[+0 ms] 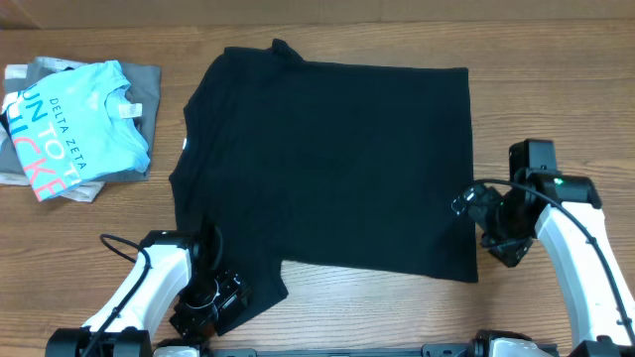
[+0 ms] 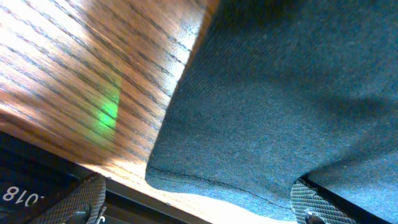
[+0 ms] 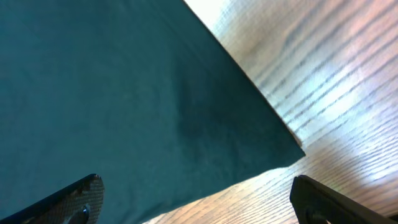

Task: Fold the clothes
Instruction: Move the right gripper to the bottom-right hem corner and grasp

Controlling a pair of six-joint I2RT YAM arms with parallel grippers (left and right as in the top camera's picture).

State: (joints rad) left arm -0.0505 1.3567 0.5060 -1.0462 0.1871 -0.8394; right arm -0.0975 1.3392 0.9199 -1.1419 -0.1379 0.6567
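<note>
On the wooden table [image 1: 556, 79], the black T-shirt [image 1: 337, 169] lies spread flat. Its neck, with a small white tag [image 1: 187, 146], faces the left arm's side, and its straight bottom hem faces the right arm's side. No fold shows yet, so I judge the task to be at its first step: getting hold of the near edge.

The left gripper [image 1: 218, 297] sits low over the near sleeve with its jaws wide apart and holding nothing. Its wrist view shows the sleeve's stitched hem [image 2: 211, 183] lying between the textured pads. The right gripper [image 1: 484, 228] is likewise fully spread and empty, just beside the near hem corner [image 3: 292, 152], which pokes out between its fingers over bare wood.

The cloth is a soft, fine-ribbed knit, matt and limp, lying thin against glossy, strongly grained boards. The next move probably calls for both arms to press down and pinch the single layer cleanly. A shallow bite may slip off such thin fabric.

A light-blue printed T-shirt [image 1: 74, 129] rests on a grey folded shirt [image 1: 149, 84] at the far left, well apart.
</note>
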